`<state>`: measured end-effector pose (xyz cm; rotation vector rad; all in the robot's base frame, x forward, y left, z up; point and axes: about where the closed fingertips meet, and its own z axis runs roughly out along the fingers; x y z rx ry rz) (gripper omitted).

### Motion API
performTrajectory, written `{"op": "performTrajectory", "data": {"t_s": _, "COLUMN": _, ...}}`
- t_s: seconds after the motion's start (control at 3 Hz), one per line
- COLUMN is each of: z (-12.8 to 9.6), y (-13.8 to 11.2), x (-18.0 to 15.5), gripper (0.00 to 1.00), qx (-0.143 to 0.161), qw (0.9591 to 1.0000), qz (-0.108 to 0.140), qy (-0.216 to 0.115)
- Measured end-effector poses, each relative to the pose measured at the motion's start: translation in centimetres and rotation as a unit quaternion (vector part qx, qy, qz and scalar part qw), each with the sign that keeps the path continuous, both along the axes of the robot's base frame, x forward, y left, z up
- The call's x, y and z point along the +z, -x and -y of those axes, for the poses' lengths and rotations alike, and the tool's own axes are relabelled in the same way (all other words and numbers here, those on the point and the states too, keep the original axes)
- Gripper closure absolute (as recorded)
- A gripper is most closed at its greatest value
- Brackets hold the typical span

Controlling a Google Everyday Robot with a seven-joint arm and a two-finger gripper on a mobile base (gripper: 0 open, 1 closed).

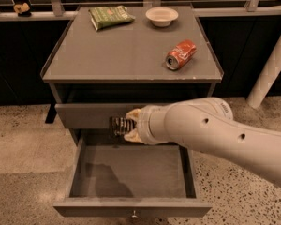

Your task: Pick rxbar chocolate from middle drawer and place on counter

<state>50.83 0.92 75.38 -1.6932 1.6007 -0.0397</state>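
Note:
The middle drawer (pixel 131 205) is pulled open at the bottom of the cabinet, and its grey floor shows nothing lying in it. My gripper (pixel 125 125) is above the drawer's back edge, in front of the closed drawer front above. It is shut on the rxbar chocolate (pixel 119 124), a small dark wrapped bar with white lettering held between the cream fingers. The counter (pixel 122 46) is the flat grey top of the cabinet above.
On the counter lie a green snack bag (pixel 110 16) at the back left, a white bowl (pixel 162 16) at the back and a red can (pixel 181 54) on its side at the right. My arm (pixel 215 135) crosses from the right. A white post (pixel 271 64) stands at the right.

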Motion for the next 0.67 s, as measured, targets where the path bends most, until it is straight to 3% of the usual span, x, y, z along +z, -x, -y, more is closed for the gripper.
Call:
{"op": "performTrajectory", "data": {"t_s": 0.33, "z": -0.95, "y": -2.10, "x": 8.74, "gripper": 1.00, "qx": 0.006, "qw": 0.9964, "qz": 0.084, "qy": 0.011}}
{"op": "performTrajectory", "data": {"t_s": 0.67, "z": -0.95, "y": -2.11, "x": 8.75, "gripper": 1.00, "qx": 0.006, "qw": 0.9964, "qz": 0.084, "qy": 0.011}}
